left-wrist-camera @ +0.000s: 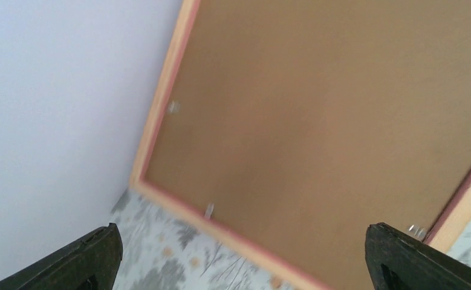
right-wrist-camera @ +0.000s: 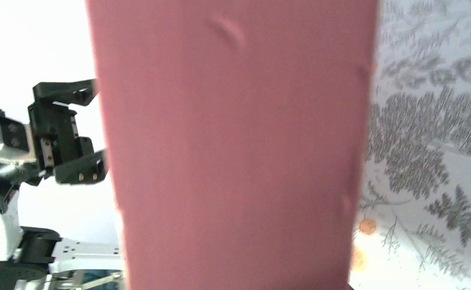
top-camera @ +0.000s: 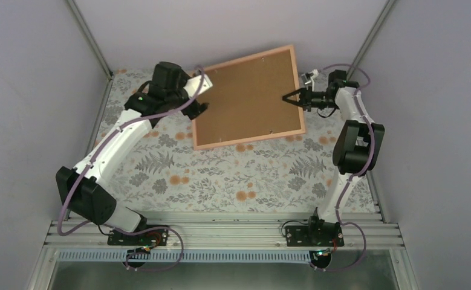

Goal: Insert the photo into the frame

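Right tool (top-camera: 289,96) is pinching the right rim of the frame (top-camera: 251,138). My right wrist cam is nearly all blurred pink rim, with its own fingers not visible. It also catches the left tool (left-wrist-camera: 242,234) spread wide, which sits at the frame's left edge. The frame is far-centre above the surface (top-camera: 220,178), back up and skewed to the grey walls (top-camera: 220,24) close behind it. The left wrist cam shows small metal tabs (left-wrist-camera: 208,210) along the brown backing board (top-camera: 248,96); overhead barely shows them. The backing is matte and flat. The surface has a fern-and-flower print.
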Controlling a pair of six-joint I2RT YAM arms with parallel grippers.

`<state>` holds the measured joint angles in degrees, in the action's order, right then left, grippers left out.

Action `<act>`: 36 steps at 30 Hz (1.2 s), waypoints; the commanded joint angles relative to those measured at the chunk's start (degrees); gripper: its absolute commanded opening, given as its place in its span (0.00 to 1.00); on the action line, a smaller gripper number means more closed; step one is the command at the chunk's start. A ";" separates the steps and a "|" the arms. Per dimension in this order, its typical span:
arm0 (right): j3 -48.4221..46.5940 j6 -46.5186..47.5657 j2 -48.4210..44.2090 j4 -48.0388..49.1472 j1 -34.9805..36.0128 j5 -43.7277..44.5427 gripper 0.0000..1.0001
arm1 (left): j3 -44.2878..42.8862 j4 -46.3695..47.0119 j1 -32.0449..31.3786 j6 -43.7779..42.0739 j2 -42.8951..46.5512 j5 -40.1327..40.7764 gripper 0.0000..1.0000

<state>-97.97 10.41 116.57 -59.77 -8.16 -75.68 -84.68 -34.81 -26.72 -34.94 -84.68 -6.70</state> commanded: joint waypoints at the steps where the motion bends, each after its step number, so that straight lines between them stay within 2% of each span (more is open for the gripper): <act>1: -3.47 -5.95 -8.72 9.49 -1.57 -8.19 0.04 | -1.12 -1.05 6.14 6.08 0.54 3.62 1.00; 4: -2.65 -12.37 -14.19 18.63 -2.24 -4.16 0.04 | -0.90 -1.34 10.65 8.90 0.63 2.72 1.00; 6: -4.69 -12.04 -16.38 19.24 -2.32 -1.19 0.04 | -0.56 -2.06 12.25 8.99 1.12 2.31 1.00; 11: -11.29 -6.00 -20.35 14.96 -1.86 8.36 0.03 | 2.77 -2.34 16.13 9.74 3.56 2.72 1.00; 15: -11.65 1.24 -26.44 14.43 1.89 22.30 0.03 | 4.68 -1.84 21.09 13.34 4.92 -0.56 1.00; 23: -8.19 12.66 -34.95 22.45 17.14 54.43 0.03 | -1.81 -8.30 32.26 21.88 1.66 -11.74 1.00; 29: -1.24 26.25 -37.89 26.27 33.31 73.88 0.03 | 0.31 -9.50 36.05 24.11 4.61 -17.72 1.00; 33: 9.23 33.33 -41.38 33.31 42.57 84.38 0.03 | 3.88 -7.87 37.66 27.31 8.01 -19.66 1.00; 36: 14.21 34.86 -43.08 37.52 46.19 86.98 0.03 | 6.31 -7.38 38.54 28.23 10.35 -20.48 1.00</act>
<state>-87.02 39.57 78.43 -39.48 34.02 1.58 -80.79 -42.54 10.55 -10.02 -78.00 -23.59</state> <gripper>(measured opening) 0.189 0.999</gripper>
